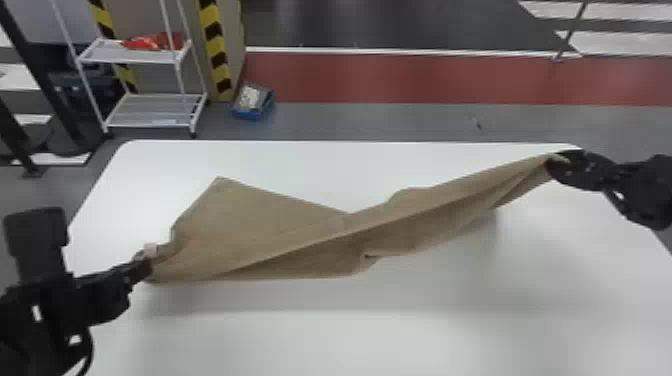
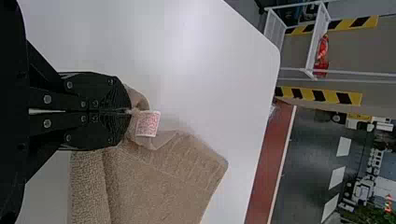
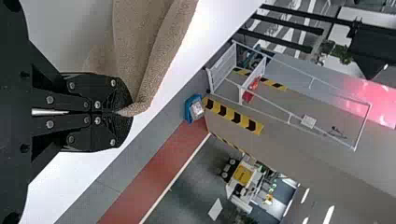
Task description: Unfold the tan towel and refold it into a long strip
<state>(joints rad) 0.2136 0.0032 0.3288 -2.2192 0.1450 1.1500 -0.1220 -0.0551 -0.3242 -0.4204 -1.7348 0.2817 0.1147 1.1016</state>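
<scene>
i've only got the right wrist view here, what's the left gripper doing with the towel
Observer: The left gripper is shut on the tan towel, next to its small white tag with red print.
Operator: ok and is it smooth all the way between the two grippers
Observer: No, in the head view a long slanting fold runs across it, rising toward the right gripper.
</scene>
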